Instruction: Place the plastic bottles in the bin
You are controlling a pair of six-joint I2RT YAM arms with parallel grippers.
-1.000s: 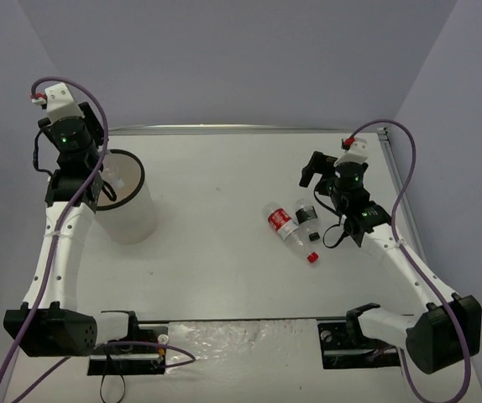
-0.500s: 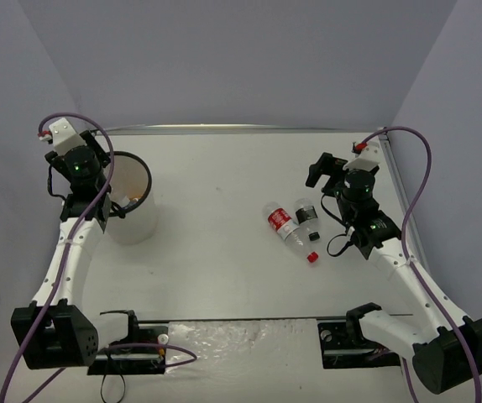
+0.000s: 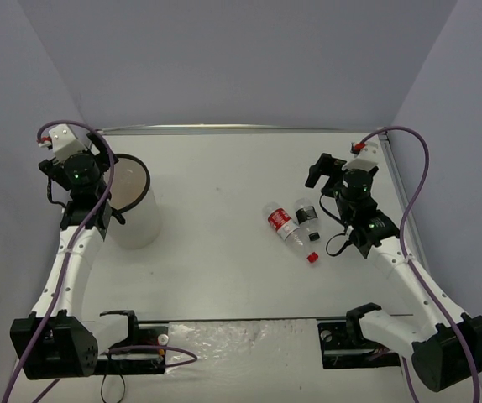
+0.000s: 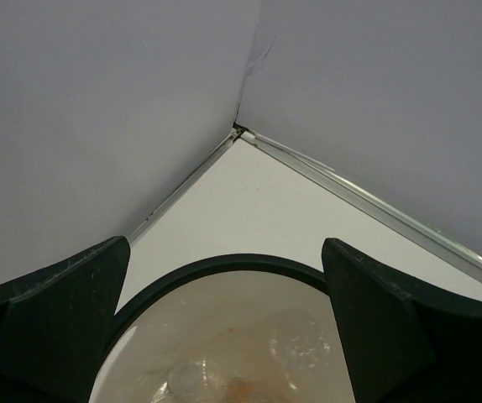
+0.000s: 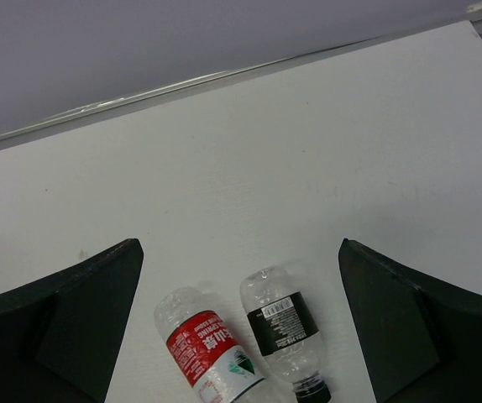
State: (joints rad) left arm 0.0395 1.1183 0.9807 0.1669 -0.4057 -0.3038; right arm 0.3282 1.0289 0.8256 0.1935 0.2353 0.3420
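well, nearest my bases, right of the table's [image 3: 224,277] middle, two bottles lie on their sides just beside each other. the red-labelled bottle [image 3: 283,225] [image 5: 212,353] has its red cap [image 3: 312,258] pointing back toward me, and the black-labelled bottle [image 3: 308,220] [image 5: 281,323] is on its right. a little beyond them my right gripper [image 3: 321,168] [image 5: 239,252] hovers, fingers spread wide with nothing between them. over on the left the bin [image 3: 136,227] [image 4: 224,262] stands upright. my left gripper [image 3: 98,159] [image 4: 224,252] hangs above its mouth, fingers parted wide and empty. down inside i make out clear bottles [image 4: 300,353] and a hint of orange, too blurred to count. past the rim lies the table's far corner, where the walls [image 4: 98,101] meet.
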